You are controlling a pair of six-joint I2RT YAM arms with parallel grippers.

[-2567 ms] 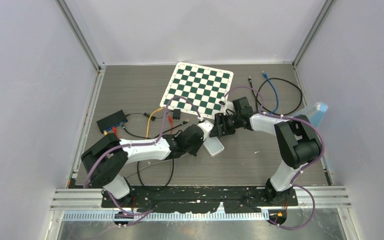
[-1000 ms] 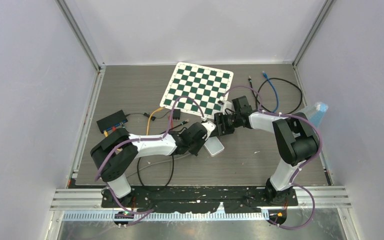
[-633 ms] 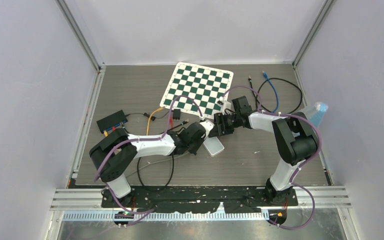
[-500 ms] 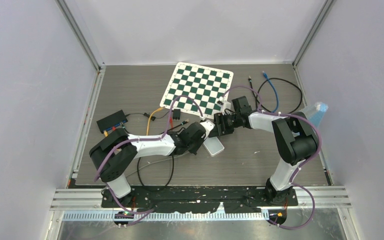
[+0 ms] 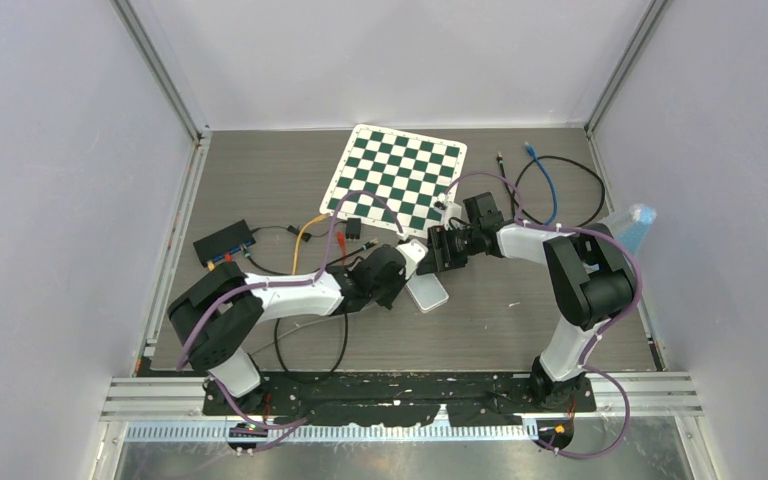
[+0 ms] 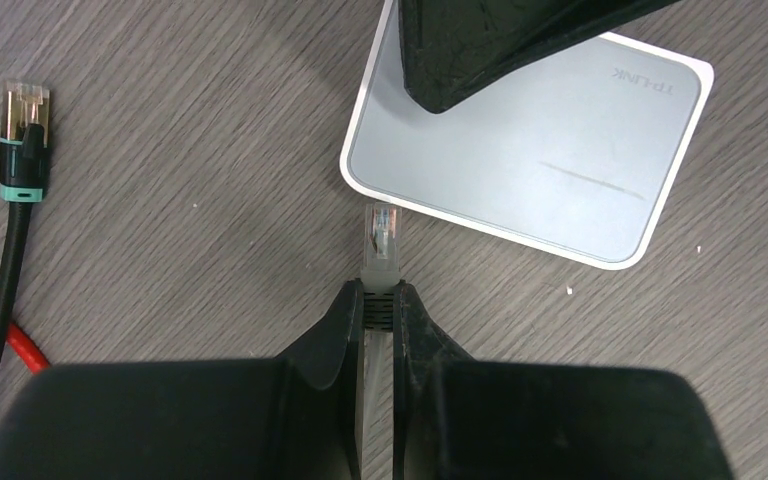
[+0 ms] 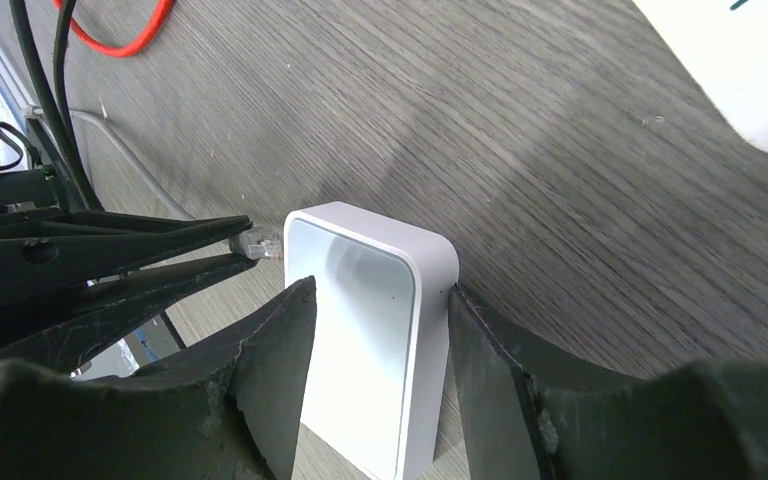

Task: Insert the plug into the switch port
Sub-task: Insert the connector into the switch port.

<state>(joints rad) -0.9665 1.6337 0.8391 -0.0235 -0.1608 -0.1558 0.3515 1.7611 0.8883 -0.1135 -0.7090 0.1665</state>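
The plug (image 6: 380,235) is a clear network plug, and my left gripper (image 6: 378,295) is shut on its ribbed boot. Its tip meets the near side of the switch (image 6: 550,150), a flat white box with a grey top. The port is hidden in every view. In the right wrist view my right gripper (image 7: 375,300) is part open at the switch (image 7: 370,330), one finger over its grey top and the other at its right wall, and the plug (image 7: 263,245) touches the switch's left wall. From above, the left gripper (image 5: 406,283) and right gripper (image 5: 438,262) meet at the switch (image 5: 428,294).
A green chessboard (image 5: 395,175) lies behind the grippers. A black box (image 5: 224,243) with cables sits at the left. A loose black cable with a teal-booted plug (image 6: 22,140) and a red cable (image 6: 0,330) lie beside the left gripper. A blue cable (image 5: 545,180) lies at the back right.
The left arm's rear links have shifted a little to the left. Both grippers, the plug and the switch stay about where they were.
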